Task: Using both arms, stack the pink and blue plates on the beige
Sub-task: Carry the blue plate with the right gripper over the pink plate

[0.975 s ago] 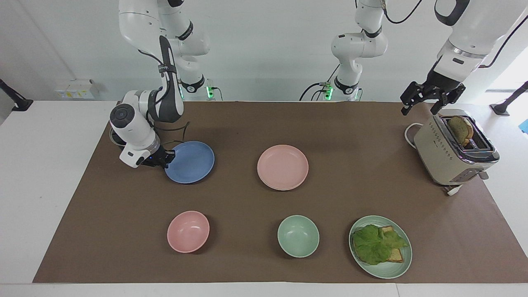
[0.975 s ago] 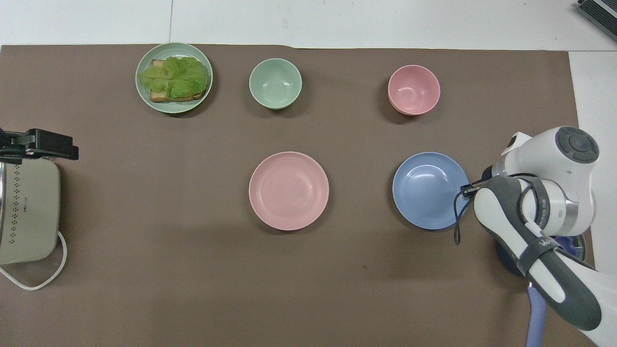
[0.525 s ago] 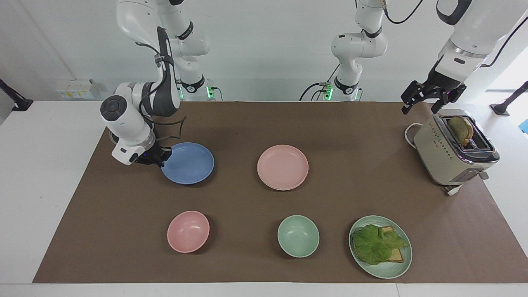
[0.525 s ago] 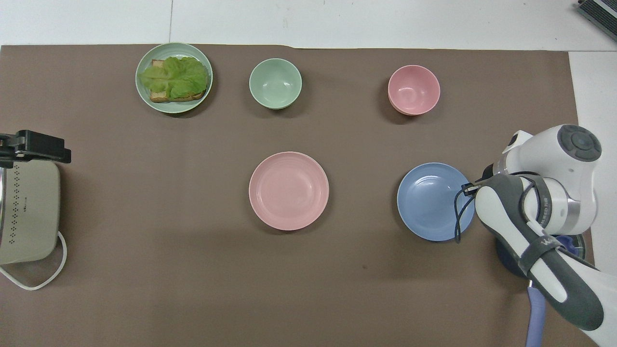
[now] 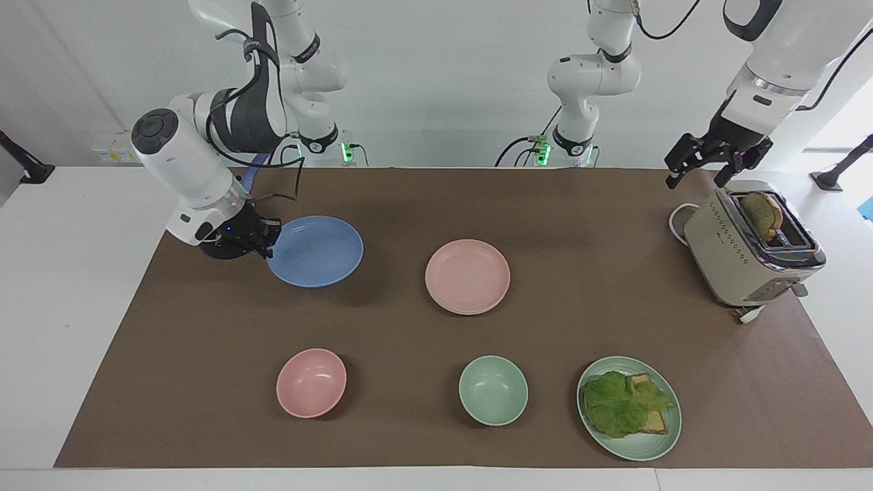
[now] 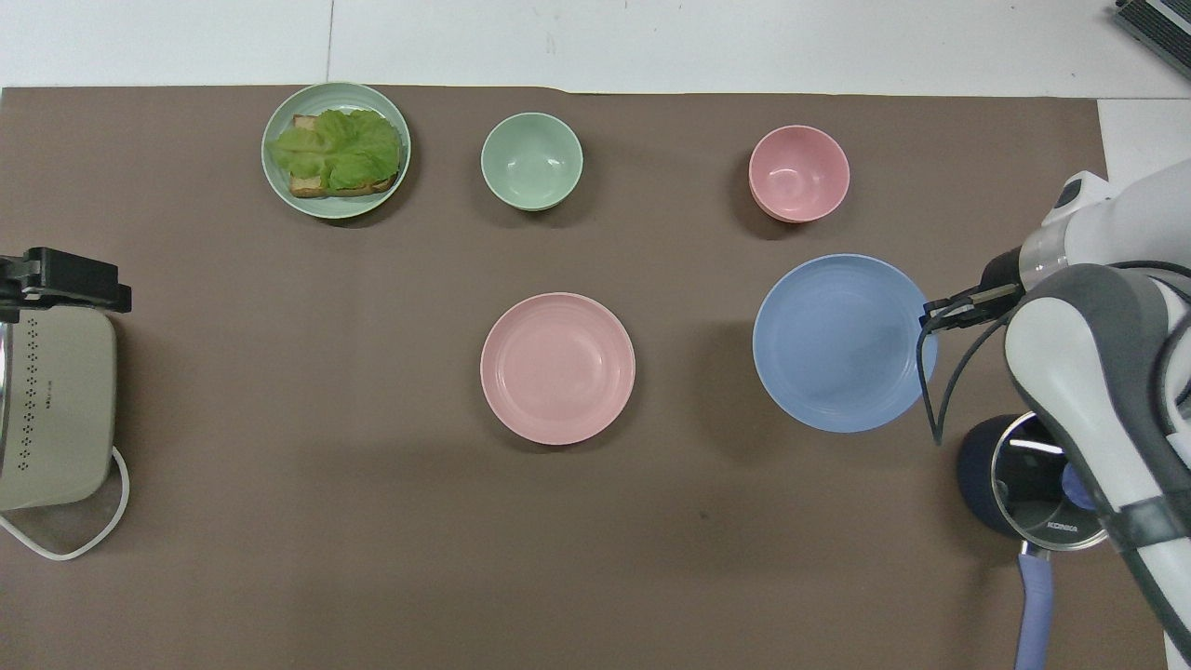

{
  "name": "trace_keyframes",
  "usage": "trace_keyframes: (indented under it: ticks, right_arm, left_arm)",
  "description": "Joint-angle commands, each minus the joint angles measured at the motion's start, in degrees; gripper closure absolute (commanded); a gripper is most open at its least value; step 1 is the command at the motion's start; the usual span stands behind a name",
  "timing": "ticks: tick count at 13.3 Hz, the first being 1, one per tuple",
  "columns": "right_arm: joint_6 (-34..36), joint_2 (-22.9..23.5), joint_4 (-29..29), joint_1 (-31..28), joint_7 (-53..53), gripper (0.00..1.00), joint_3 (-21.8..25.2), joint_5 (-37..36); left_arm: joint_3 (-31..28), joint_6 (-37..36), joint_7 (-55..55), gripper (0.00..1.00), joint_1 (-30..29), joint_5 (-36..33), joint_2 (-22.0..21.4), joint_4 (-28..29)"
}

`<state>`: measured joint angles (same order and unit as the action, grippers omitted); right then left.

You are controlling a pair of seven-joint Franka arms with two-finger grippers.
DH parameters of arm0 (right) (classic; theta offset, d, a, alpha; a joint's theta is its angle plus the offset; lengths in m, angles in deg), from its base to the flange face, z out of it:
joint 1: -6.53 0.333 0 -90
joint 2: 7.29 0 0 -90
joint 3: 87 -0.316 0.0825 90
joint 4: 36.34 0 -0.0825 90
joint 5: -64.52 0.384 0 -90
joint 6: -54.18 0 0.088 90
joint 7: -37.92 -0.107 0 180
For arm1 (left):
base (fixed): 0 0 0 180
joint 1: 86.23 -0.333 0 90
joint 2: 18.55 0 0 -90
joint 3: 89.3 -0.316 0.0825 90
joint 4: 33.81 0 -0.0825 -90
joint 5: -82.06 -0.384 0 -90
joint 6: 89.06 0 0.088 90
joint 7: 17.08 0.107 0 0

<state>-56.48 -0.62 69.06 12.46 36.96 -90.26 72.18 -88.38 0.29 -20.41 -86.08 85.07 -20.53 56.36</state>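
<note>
My right gripper is shut on the rim of the periwinkle blue plate. It holds the plate nearly level in the air, over the mat at the right arm's end of the table. The pale pink plate lies flat on the mat near the table's middle. The beige plate is out of view. My left gripper hangs open and empty over the toaster, where the left arm waits.
A pink bowl, a mint-green bowl and a mint-green plate with lettuce on toast sit in the row farthest from the robots. A dark pot with a glass lid stands under the right arm.
The right gripper has lifted the blue plate off the mat and carried it upward. The left gripper has barely moved.
</note>
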Motion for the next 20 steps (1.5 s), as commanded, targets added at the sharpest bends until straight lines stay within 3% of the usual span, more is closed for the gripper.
trace_keyframes:
  ticks: [1, 3, 9, 20]
  right_arm:
    - [-2.9, 1.0, -0.8, 3.7, -8.1, 1.0, -0.2, 1.0]
    - [-5.2, 2.8, -1.2, 7.1, -14.5, 1.0, -0.2, 4.2]
    - [-14.4, 8.0, -1.0, 16.0, -26.0, 1.0, -0.2, 4.5]
    - [-18.5, 10.4, 2.2, 18.3, -28.2, 1.0, -0.3, 4.5]
  left_arm:
    - [0.5, -1.5, 0.0, 0.0, -0.7, -1.1, 0.3, -1.2]
    - [0.5, -1.5, 0.0, 0.0, -0.8, -1.1, 0.3, -1.2]
    - [0.5, -1.5, 0.0, 0.0, -0.7, -1.1, 0.3, -1.2]
    - [0.5, -1.5, 0.0, 0.0, -0.7, -1.1, 0.3, -1.2]
